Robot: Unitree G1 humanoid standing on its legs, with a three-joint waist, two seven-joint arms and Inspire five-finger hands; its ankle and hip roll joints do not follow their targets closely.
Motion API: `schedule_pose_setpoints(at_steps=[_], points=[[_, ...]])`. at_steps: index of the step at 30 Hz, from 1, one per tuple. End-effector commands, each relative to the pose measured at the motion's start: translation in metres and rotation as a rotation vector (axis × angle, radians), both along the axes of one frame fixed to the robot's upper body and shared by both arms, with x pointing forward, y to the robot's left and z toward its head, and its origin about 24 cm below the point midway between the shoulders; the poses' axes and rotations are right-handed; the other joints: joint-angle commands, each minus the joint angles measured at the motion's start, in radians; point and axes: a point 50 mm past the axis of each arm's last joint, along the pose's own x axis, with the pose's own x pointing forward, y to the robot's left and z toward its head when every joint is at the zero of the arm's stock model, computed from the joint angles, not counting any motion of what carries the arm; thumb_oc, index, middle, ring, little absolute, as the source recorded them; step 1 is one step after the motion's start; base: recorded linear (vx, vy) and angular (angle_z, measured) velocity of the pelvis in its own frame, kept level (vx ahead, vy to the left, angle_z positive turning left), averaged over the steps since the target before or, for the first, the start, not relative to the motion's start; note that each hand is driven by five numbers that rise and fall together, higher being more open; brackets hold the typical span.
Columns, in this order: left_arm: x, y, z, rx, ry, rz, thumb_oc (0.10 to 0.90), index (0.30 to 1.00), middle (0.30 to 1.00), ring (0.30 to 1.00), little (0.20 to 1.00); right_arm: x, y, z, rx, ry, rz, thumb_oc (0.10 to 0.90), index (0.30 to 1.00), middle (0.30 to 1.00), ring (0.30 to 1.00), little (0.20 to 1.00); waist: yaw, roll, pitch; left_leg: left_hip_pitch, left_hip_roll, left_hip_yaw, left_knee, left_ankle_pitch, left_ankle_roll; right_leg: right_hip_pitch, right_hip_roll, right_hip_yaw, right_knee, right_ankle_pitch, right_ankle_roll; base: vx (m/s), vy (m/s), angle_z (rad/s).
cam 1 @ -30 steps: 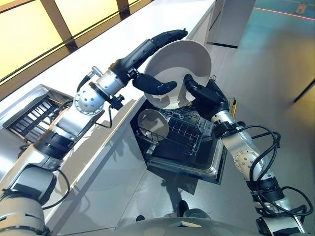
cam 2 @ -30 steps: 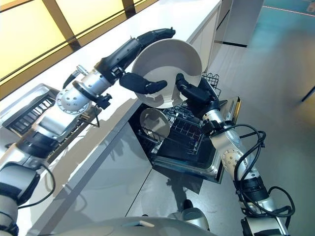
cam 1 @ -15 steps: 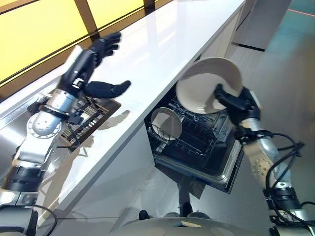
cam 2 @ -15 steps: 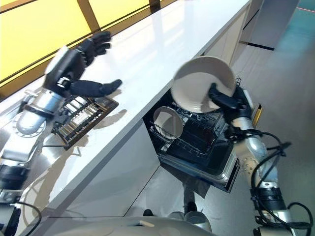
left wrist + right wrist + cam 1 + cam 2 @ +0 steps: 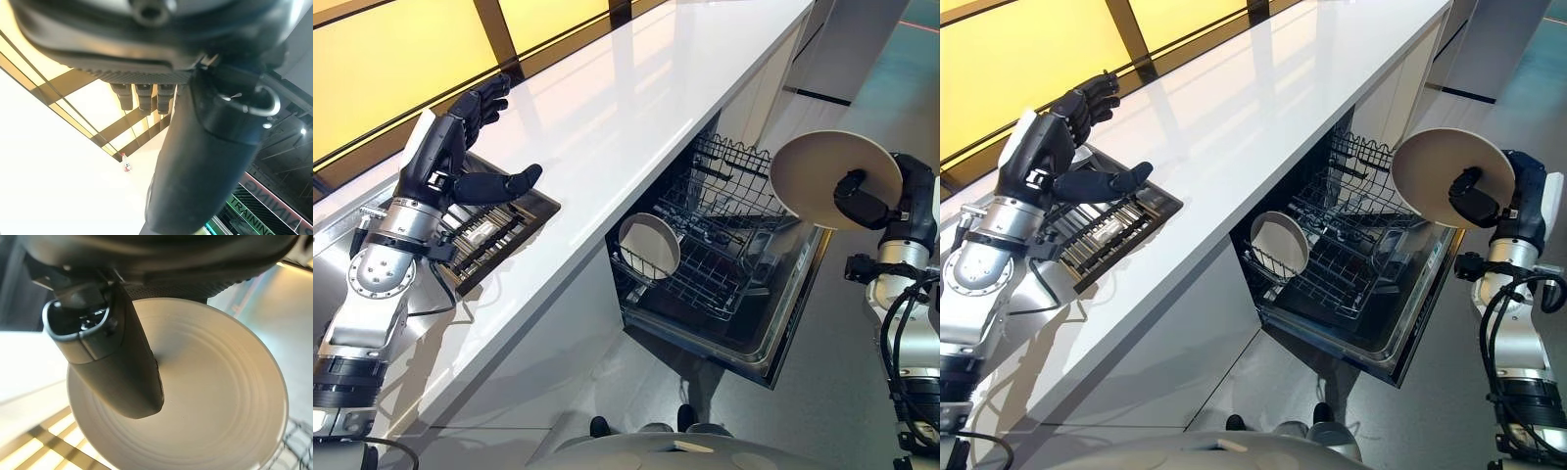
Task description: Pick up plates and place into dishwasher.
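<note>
A: Over on the right, beyond the open dishwasher (image 5: 773, 323), what did the right hand (image 5: 867, 199) have?

B: It was clamped on a plate (image 5: 822, 176), thumb pressed across the plate's inner face and fingers behind the rim. The plate stood nearly on edge in the air, above the right side of the pulled-out rack (image 5: 720, 240) and clear of it.

A: Was anything loaded already?

B: Yes, 1 bowl (image 5: 648, 245) stood upright in the near left part of the rack, leaning a little among the wires.

A: And the left hand (image 5: 450, 157)?

B: It was up over the left end of the white bench (image 5: 607, 108), fingers loosely spread, thumb pointing right, holding nothing. Just below it a dark slatted drying tray (image 5: 494, 230) sat sunk into the bench.

A: How did the dishwasher stand?

B: Its door was dropped down toward the floor (image 5: 636, 392), and the rack was drawn out over it, under the bench edge.
</note>
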Motion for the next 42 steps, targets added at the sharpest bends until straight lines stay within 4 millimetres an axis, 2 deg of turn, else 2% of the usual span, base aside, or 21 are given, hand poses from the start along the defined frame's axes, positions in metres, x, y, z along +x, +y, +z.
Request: schedule_pose_setpoints(at_steps=[1, 9, 13, 14, 20, 24, 28, 33, 38, 42], points=[[-0.007, -0.027, 0.055, 0.039, -0.271, -0.145, 0.8, 0.9, 0.9, 0.9, 0.9, 0.024, 0.014, 0.067, -0.285, -0.152, 0.057, 0.1, 0.3, 0.3, 0.3, 0.2, 0.028, -0.048, -0.044, 0.028, -0.056, -0.058, 0.006, -0.073, 0.009, 0.049, 0.0, -0.041, 0.009, -0.01, 0.056, 0.02, -0.033, 0.01], [-0.002, -0.045, 0.053, 0.028, -0.193, -0.278, 0.8, 0.9, 0.9, 0.9, 0.9, 0.055, 0.012, 0.05, -0.557, 0.168, 0.051, 0.1, 0.3, 0.3, 0.3, 0.2, 0.067, -0.059, -0.02, 0.023, -0.06, -0.073, 0.006, -0.073, 0.012, 0.056, -0.002, -0.066, 0.011, -0.015, 0.053, 0.0, -0.047, 0.09], [0.001, -0.053, 0.054, 0.005, -0.19, -0.311, 0.8, 0.9, 0.9, 0.9, 0.9, 0.071, 0.013, 0.036, -0.592, 0.286, 0.041, 0.1, 0.3, 0.3, 0.3, 0.2, 0.09, -0.061, -0.002, 0.021, -0.06, -0.092, 0.006, -0.068, 0.017, 0.061, 0.0, -0.086, 0.028, -0.027, 0.045, 0.01, -0.049, 0.11], [0.002, -0.055, 0.052, -0.004, -0.188, -0.325, 0.8, 0.9, 0.9, 0.9, 0.9, 0.074, 0.012, 0.027, -0.598, 0.315, 0.03, 0.1, 0.3, 0.3, 0.3, 0.2, 0.097, -0.059, 0.005, 0.024, -0.06, -0.098, 0.006, -0.067, 0.019, 0.061, 0.0, -0.091, 0.046, -0.037, 0.041, 0.04, -0.048, 0.31], [0.004, -0.068, 0.053, -0.018, -0.194, -0.374, 0.8, 0.9, 0.9, 0.9, 0.9, 0.085, 0.004, 0.004, -0.574, 0.456, -0.043, 0.1, 0.3, 0.3, 0.3, 0.2, 0.129, -0.048, 0.038, 0.021, -0.061, -0.121, 0.006, -0.062, 0.018, 0.056, -0.009, -0.111, 0.063, -0.04, 0.035, 0.01, -0.027, 0.14], [0.005, -0.072, 0.054, -0.023, -0.194, -0.389, 0.8, 0.9, 0.9, 0.9, 0.9, 0.092, -0.001, 0.008, -0.558, 0.487, -0.091, 0.1, 0.3, 0.3, 0.3, 0.2, 0.149, -0.034, 0.059, 0.0, -0.063, -0.138, 0.007, -0.054, 0.018, 0.04, -0.011, -0.118, 0.074, -0.047, 0.028, -0.04, -0.01, 0.11], [0.007, -0.073, 0.061, -0.031, -0.227, -0.392, 0.8, 0.9, 0.9, 0.9, 0.9, 0.102, -0.003, 0.032, -0.568, 0.442, -0.132, 0.1, 0.3, 0.3, 0.3, 0.2, 0.163, -0.019, 0.101, -0.041, -0.066, -0.154, 0.011, -0.042, 0.016, 0.004, -0.016, -0.126, 0.089, -0.049, 0.025, -0.16, 0.002, 0.16], [0.007, -0.074, 0.068, -0.053, -0.273, -0.405, 0.8, 0.9, 0.9, 0.9, 0.9, 0.108, -0.006, 0.051, -0.549, 0.422, -0.161, 0.1, 0.3, 0.3, 0.3, 0.2, 0.175, -0.001, 0.144, -0.074, -0.07, -0.167, 0.013, -0.031, 0.017, -0.025, -0.019, -0.135, 0.104, -0.054, 0.019, -0.1, 0.016, 0.08], [0.008, -0.078, 0.071, -0.064, -0.294, -0.421, 0.8, 0.9, 0.9, 0.9, 0.9, 0.113, -0.003, 0.056, -0.485, 0.396, -0.156, 0.1, 0.3, 0.3, 0.3, 0.2, 0.181, 0.012, 0.169, -0.09, -0.073, -0.177, 0.022, -0.027, 0.018, -0.044, -0.022, -0.143, 0.133, -0.066, 0.011, -0.05, 0.018, 0.08], [0.01, -0.081, 0.076, -0.079, -0.317, -0.431, 0.8, 0.9, 0.9, 0.9, 0.9, 0.121, 0.008, 0.06, -0.461, 0.379, -0.123, 0.1, 0.3, 0.3, 0.3, 0.2, 0.187, 0.021, 0.188, -0.101, -0.078, -0.181, 0.027, -0.026, 0.02, -0.059, -0.027, -0.151, 0.154, -0.077, 0.005, -0.06, 0.031, 0.04]])
